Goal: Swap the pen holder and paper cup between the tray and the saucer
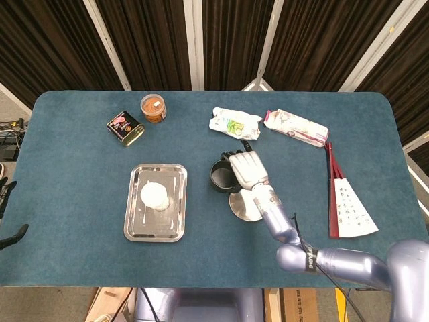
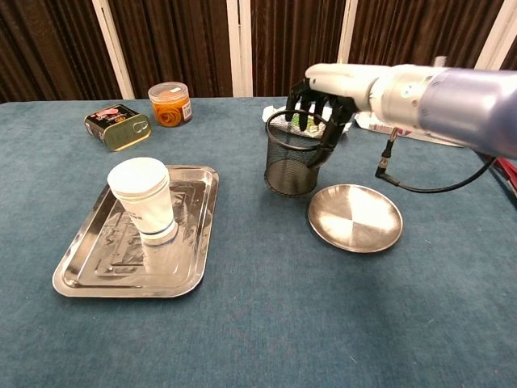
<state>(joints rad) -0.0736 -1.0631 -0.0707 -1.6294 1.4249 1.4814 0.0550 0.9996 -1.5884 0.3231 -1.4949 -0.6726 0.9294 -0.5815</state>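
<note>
Currently, item one: the tray (image 2: pixel 74 275), holding the upright paper cup (image 2: pixel 144 200), not yet moved. Item two: the pen holder (image 2: pixel 292 164), clear of the saucer (image 2: pixel 355 217) and between it and the tray; whether its base touches the cloth I cannot tell. Item three: my right hand (image 2: pixel 327 86), fingers curled over the holder's rim, gripping it from the side. Item four: my left hand (image 1: pixel 5 208), barely in view at the table's edge; its state I cannot tell. Risk noted: the rim-only grip could let the light mesh holder tip or swing. The tray is occupied, so setting it there could knock the cup.
</note>
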